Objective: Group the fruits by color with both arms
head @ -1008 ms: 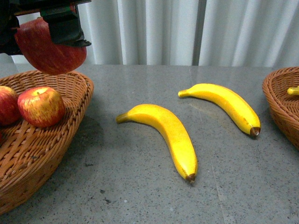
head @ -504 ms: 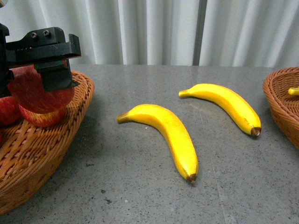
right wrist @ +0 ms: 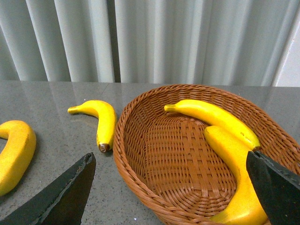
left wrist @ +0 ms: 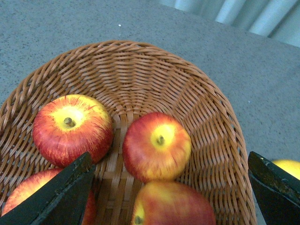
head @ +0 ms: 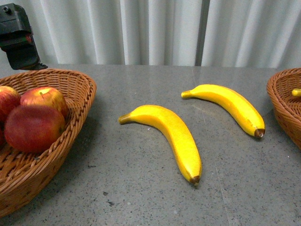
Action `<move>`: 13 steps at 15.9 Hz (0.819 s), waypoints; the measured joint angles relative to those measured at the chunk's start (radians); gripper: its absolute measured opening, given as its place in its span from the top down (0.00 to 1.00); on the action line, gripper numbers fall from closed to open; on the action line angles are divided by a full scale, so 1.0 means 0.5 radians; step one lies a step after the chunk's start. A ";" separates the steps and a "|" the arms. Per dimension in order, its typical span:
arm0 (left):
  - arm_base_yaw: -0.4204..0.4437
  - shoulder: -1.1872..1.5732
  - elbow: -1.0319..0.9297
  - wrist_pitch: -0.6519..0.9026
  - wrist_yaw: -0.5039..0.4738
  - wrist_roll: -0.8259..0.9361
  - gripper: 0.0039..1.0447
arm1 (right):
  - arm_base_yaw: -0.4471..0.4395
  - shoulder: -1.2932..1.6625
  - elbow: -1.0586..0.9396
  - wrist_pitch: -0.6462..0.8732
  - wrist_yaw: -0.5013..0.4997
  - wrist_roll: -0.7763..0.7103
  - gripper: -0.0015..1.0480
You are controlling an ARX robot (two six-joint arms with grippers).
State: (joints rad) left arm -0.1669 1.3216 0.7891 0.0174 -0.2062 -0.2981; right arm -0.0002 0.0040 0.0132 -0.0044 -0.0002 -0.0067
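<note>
Front view shows 3 apples (head: 34, 127) in left basket (head: 79, 106) at left edge; L wrist view shows 4, w/ left end effector (left wrist: 168, 161) spread above them. R wrist view alone shows right end effector (right wrist: 168, 159), spread, near right basket (right wrist: 187, 164) holding 2 bananas (right wrist: 220, 123). 2 more bananas (head: 169, 136) lie apart on tabletop (head: 131, 197), frame centre.

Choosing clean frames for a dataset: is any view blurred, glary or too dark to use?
Front view: evenly lit, sharp, soft shadow beside the woven wicker basket of red-and-yellow apples. Left wrist view: apples crisp, mild sheen. Right wrist view: grey stone table faintly mirrors the curtain; curved yellow bananas clear. None dark.
</note>
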 joint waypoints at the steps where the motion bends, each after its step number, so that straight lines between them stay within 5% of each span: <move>1: 0.041 -0.062 -0.039 -0.016 0.089 0.034 0.06 | 0.000 0.000 0.000 0.000 0.000 0.000 0.06; 4: 0.121 -0.143 -0.066 0.047 0.172 0.123 0.06 | 0.000 0.000 0.000 -0.002 0.001 0.000 0.06; 5: -0.076 -0.381 -0.243 -0.040 -0.117 0.065 0.06 | 0.000 0.000 0.000 0.002 0.002 0.001 0.06; 7: -0.520 -0.836 -0.578 -0.014 -0.161 0.097 0.06 | 0.001 0.001 0.000 0.001 -0.001 0.000 0.06; 13: -0.447 -0.955 -0.556 0.431 -0.278 0.367 0.12 | 0.000 0.000 0.000 0.002 0.000 0.000 0.06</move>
State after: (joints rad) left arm -0.3904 0.8440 0.5110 0.2329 -0.3454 -0.1146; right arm -0.0002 0.0040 0.0132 -0.0032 -0.0002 -0.0067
